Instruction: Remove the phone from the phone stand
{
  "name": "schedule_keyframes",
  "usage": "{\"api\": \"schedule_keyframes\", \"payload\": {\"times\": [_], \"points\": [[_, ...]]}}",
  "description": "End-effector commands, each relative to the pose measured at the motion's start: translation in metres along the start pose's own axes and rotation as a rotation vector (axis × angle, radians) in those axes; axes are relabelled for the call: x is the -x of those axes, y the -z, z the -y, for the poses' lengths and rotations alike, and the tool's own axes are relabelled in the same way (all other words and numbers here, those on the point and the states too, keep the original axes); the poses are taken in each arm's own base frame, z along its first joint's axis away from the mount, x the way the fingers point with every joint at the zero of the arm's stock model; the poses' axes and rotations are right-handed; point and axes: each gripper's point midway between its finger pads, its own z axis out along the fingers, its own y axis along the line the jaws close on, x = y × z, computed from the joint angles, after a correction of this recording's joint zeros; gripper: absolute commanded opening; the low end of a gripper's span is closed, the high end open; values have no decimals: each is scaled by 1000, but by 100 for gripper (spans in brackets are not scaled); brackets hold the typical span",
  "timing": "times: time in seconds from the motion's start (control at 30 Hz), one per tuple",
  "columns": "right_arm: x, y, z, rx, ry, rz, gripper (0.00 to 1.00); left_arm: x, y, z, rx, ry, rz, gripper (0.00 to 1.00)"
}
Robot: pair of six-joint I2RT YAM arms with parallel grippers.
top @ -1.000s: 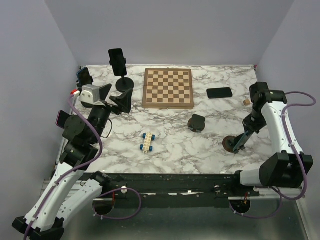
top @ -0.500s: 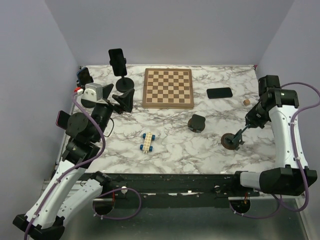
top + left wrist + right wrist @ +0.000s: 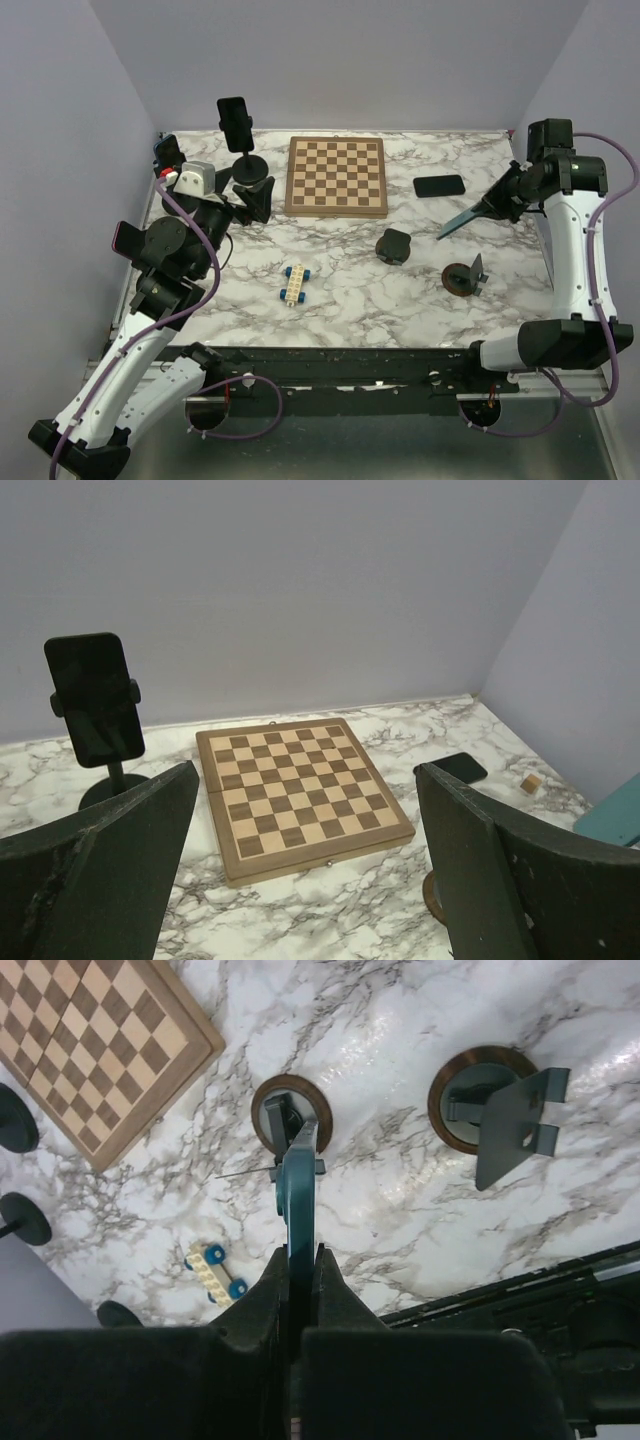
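My right gripper (image 3: 503, 199) is shut on a teal phone (image 3: 468, 213) and holds it in the air, well above and behind the small brown-based phone stand (image 3: 465, 279). The stand's cradle is empty. In the right wrist view the phone (image 3: 298, 1185) shows edge-on between my fingers (image 3: 300, 1255), and the empty stand (image 3: 505, 1110) lies far below to the right. My left gripper (image 3: 250, 200) is open and empty at the back left, its fingers (image 3: 120, 870) wide apart in the left wrist view. The teal phone's corner also shows there (image 3: 615, 818).
A chessboard (image 3: 336, 176) lies at the back middle. A tall stand holds a black phone (image 3: 235, 122) at the back left. A black phone (image 3: 440, 185) lies flat, with a small wooden cube (image 3: 492, 203) near it. A dark round stand (image 3: 395, 245) and a toy car (image 3: 295, 284) sit mid-table.
My right gripper has lifted the teal phone off the brown-based stand and carried it up and toward the back. The stand now stands empty. My left arm has shifted slightly back.
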Motion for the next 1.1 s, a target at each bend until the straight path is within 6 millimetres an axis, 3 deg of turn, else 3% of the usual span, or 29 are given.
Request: {"api": "schedule_keyframes", "payload": {"times": [0.0,0.17,0.3,0.47,0.67,0.97,1.07], "points": [[4,-24,-29,93,-96,-64,1,6,1,4,-22,-15,11,98],[9,-75,-33,30,-225,-140,1,2,-1,4,-17,-22,-3,98],[11,-125,-27,-50,-278,-231,1,2,-1,3,-13,-26,0,98],[19,-173,-17,-92,-337,-313,1,3,0,1,-8,-30,5,98],[25,-206,1,-125,-395,-387,1,4,0,4,-19,-27,8,98],[23,-229,39,-273,-508,-425,1,2,-2,5,-25,-22,1,98],[20,-235,40,-245,-519,-452,1,3,-2,5,-25,-21,1,98]]}}
